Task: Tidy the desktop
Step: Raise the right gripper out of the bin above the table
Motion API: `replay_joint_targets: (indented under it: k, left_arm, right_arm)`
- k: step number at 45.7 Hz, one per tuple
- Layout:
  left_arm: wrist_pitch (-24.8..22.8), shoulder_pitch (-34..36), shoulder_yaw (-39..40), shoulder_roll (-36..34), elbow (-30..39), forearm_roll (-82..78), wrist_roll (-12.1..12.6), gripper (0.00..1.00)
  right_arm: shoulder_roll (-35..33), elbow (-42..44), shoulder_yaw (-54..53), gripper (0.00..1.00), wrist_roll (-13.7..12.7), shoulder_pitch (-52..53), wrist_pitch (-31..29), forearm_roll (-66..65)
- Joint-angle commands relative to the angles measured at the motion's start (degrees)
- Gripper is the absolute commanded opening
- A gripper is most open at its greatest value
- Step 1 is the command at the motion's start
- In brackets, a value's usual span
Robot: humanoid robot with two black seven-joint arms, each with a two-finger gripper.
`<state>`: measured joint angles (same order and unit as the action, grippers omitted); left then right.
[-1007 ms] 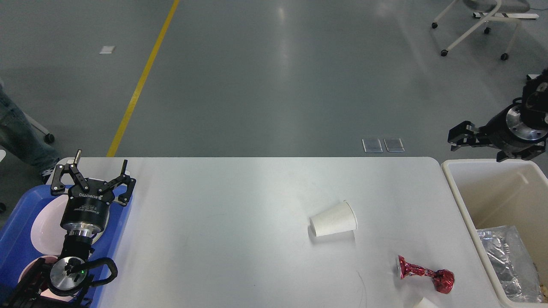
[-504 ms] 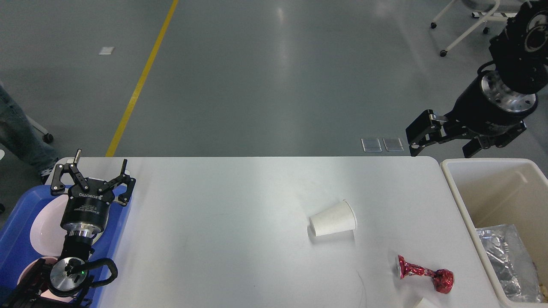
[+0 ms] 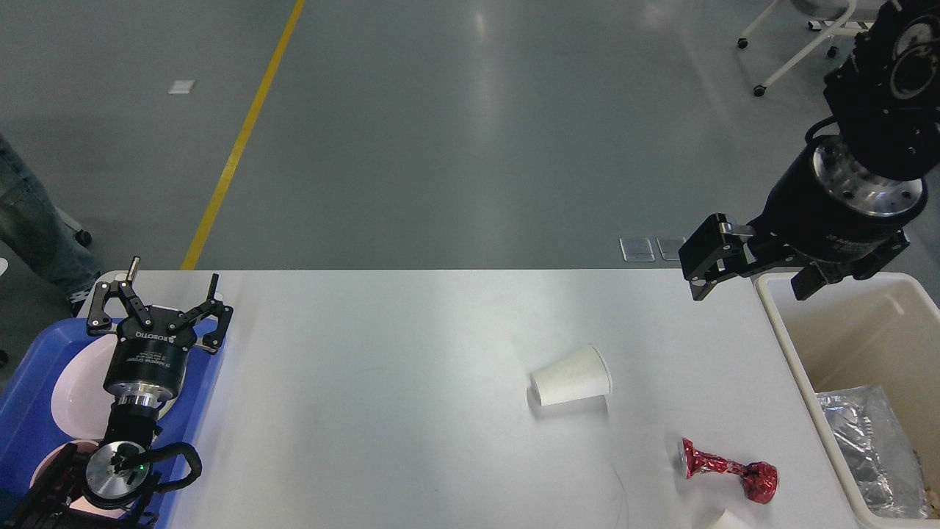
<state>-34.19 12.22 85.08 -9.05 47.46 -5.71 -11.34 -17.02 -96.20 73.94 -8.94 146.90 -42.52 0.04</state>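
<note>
The desktop (image 3: 404,367) is a white tabletop. A white paper cup (image 3: 571,376) lies on its side right of the middle. Nearer the front right lies a crumpled red foil wrapper (image 3: 727,470), and a small white thing (image 3: 727,520) peeks in at the bottom edge. My right gripper (image 3: 745,290) hangs open and empty over the table's far right corner, beside the bin and well behind the cup. My left gripper (image 3: 165,290) stands open and empty over the blue tray (image 3: 29,397) at the left edge.
A cream bin (image 3: 786,345) stands off the table's right end with crumpled silvery plastic (image 3: 866,441) inside. White plates (image 3: 77,389) lie in the tray. Beyond the table are a wheeled chair (image 3: 800,44) and a person's leg (image 3: 29,213).
My right arm has swung from above the bin's far edge leftward and closer, to the table's far right corner. The left arm, the cup and the wrapper have not moved.
</note>
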Motion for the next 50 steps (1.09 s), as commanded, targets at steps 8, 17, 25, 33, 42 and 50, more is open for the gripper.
replay_joint_targets:
  k: [8, 17, 25, 33, 42, 50]
  left_arm:
    - [0.0, 0.0, 0.0, 0.0, 0.0, 0.0, 0.0, 0.97]
    - [0.0, 0.0, 0.0, 0.0, 0.0, 0.0, 0.0, 0.97]
    - [0.0, 0.0, 0.0, 0.0, 0.0, 0.0, 0.0, 0.97]
    - [0.0, 0.0, 0.0, 0.0, 0.0, 0.0, 0.0, 0.97]
    - [0.0, 0.0, 0.0, 0.0, 0.0, 0.0, 0.0, 0.97]
    - [0.0, 0.0, 0.0, 0.0, 0.0, 0.0, 0.0, 0.97]
  right_arm:
    - [-0.1, 0.3, 0.3, 1.00, 0.0, -1.1, 0.2, 0.0]
    - [-0.1, 0.8, 2.5, 1.00, 0.0, -1.7, 1.0, 2.0]
    - [-0.1, 0.8, 4.9, 1.00, -0.1, -1.8, 2.6, 6.5]
    - [-0.1, 0.7, 7.0, 1.00, -0.1, -1.8, 2.9, 12.0]
    - [0.0, 0.6, 9.3, 1.00, -1.2, -2.0, 2.9, 18.8]
    - [0.1, 0.6, 12.4, 1.00, -4.3, -2.7, 3.0, 29.4]
